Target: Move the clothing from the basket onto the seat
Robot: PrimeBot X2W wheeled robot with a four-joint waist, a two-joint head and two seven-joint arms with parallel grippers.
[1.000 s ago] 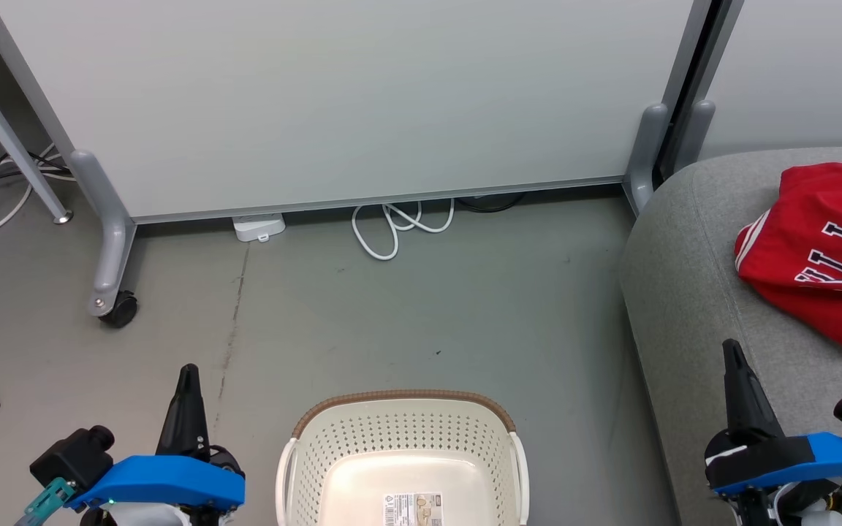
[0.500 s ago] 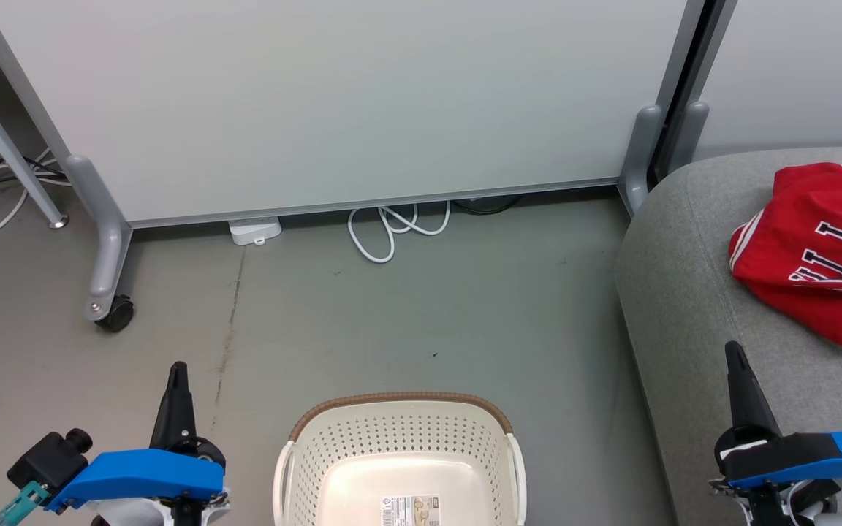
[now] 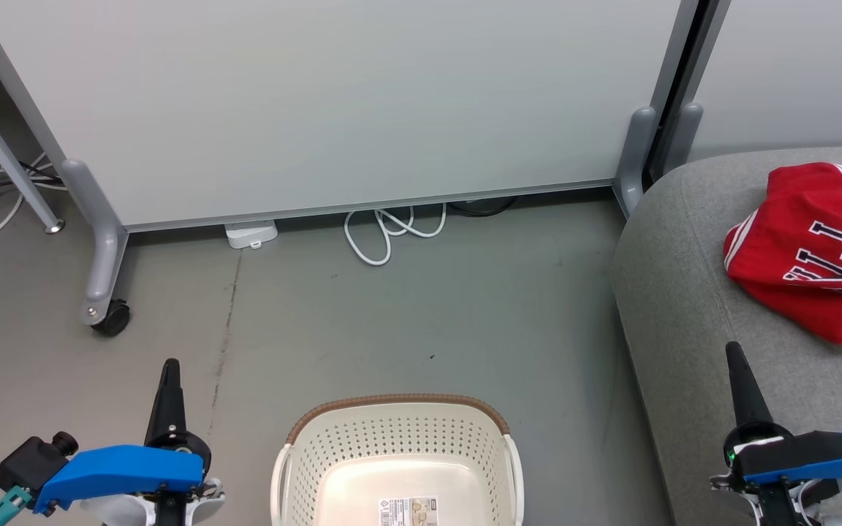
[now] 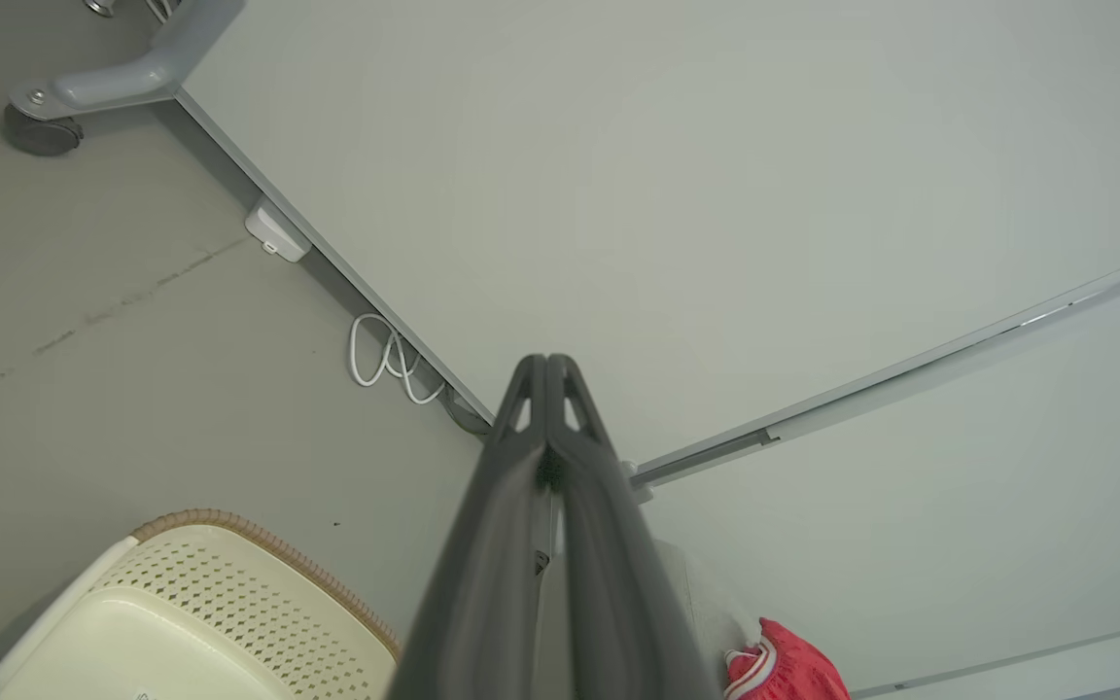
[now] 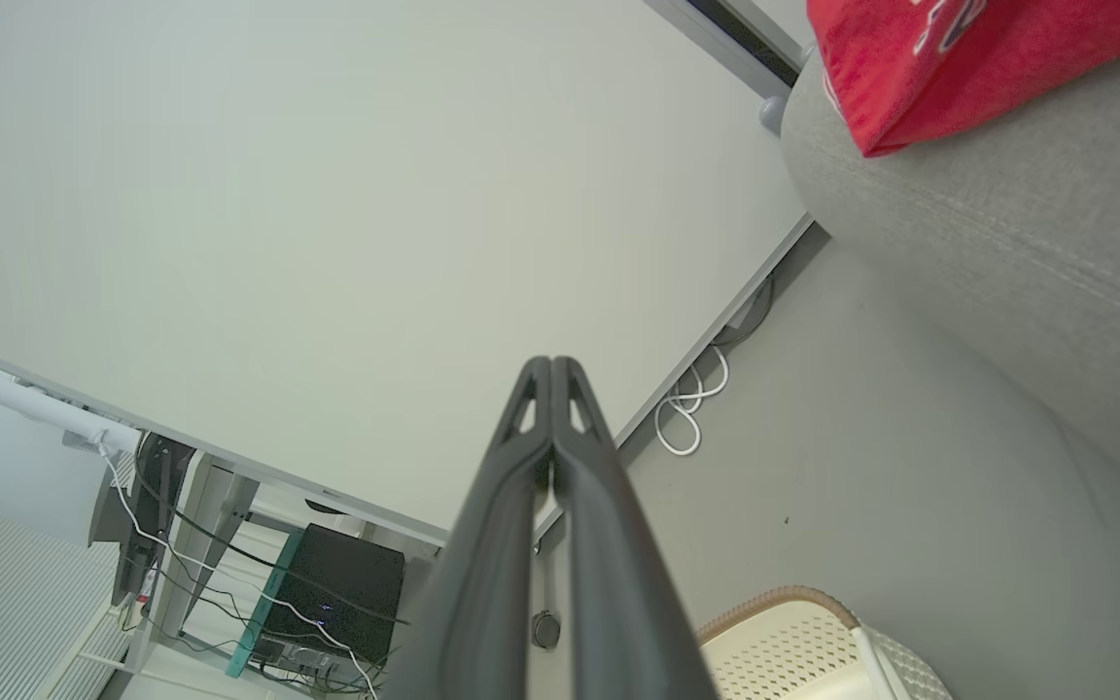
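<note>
Lying on the seat (image 3: 677,314) at right, the clothing (image 3: 808,248) is judged delivered; the basket (image 3: 399,400) looks emptied. Fingers of left gripper (image 3: 170,364) and right gripper (image 3: 733,348) are pressed together, empty.

Seen from the head camera, the left gripper (image 3: 170,364) sits at the lower left and the right gripper (image 3: 733,351) at the lower right. Each has its two long dark fingers pressed together into one narrow spike pointing forward, away from the robot. Behind the spikes lie the left blue wrist casing (image 3: 125,471) and the right blue wrist casing (image 3: 812,451), both roughly level, and in each wrist camera the fingers meet tip to tip, empty.
</note>
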